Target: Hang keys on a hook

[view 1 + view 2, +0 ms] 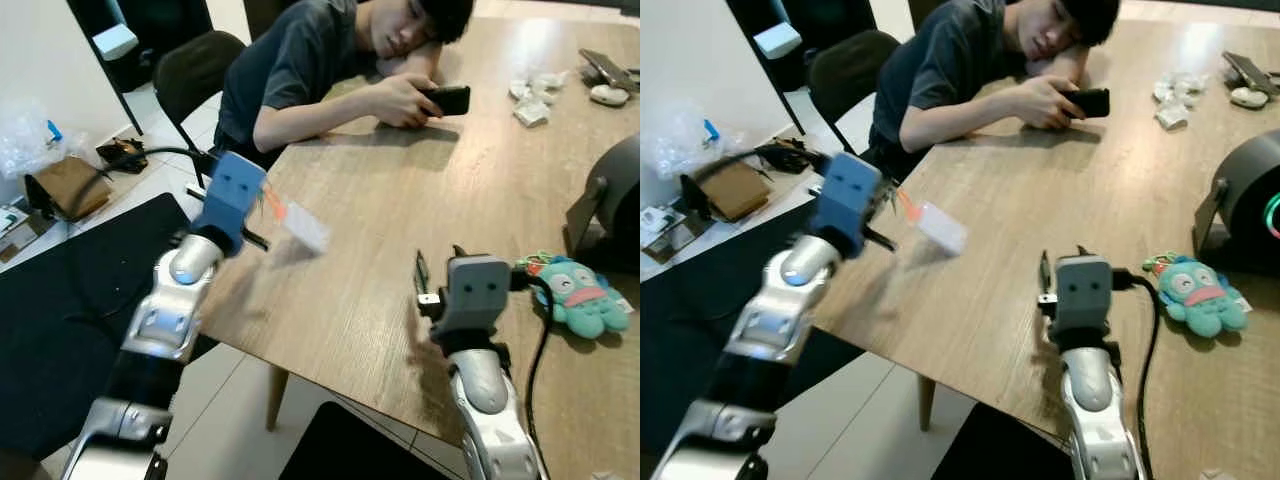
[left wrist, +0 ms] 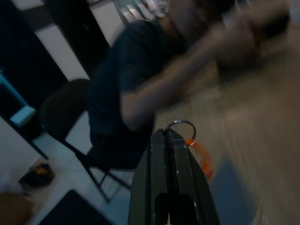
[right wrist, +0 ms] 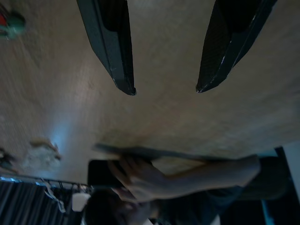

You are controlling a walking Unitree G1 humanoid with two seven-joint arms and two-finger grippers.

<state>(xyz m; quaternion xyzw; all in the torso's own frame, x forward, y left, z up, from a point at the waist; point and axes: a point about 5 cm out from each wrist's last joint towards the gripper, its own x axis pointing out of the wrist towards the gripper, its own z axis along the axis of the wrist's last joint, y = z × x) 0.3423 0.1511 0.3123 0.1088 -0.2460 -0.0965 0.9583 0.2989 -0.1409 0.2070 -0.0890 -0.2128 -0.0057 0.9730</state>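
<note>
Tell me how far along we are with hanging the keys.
Done: the keys are picked up. The left tool is shut on the key ring, with the orange strap and pale tag dangling above the wooden table.
In hand: carrying them; the views are blurred.
Left: finding a hook and hanging them; I see no hook here. The right tool is open over the table, holding nothing.

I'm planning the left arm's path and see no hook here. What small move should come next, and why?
Probably keep the left gripper shut on the key ring and lift it clear of the table edge, since its white tag dangles just above the wood and a person sits close beyond.
</note>
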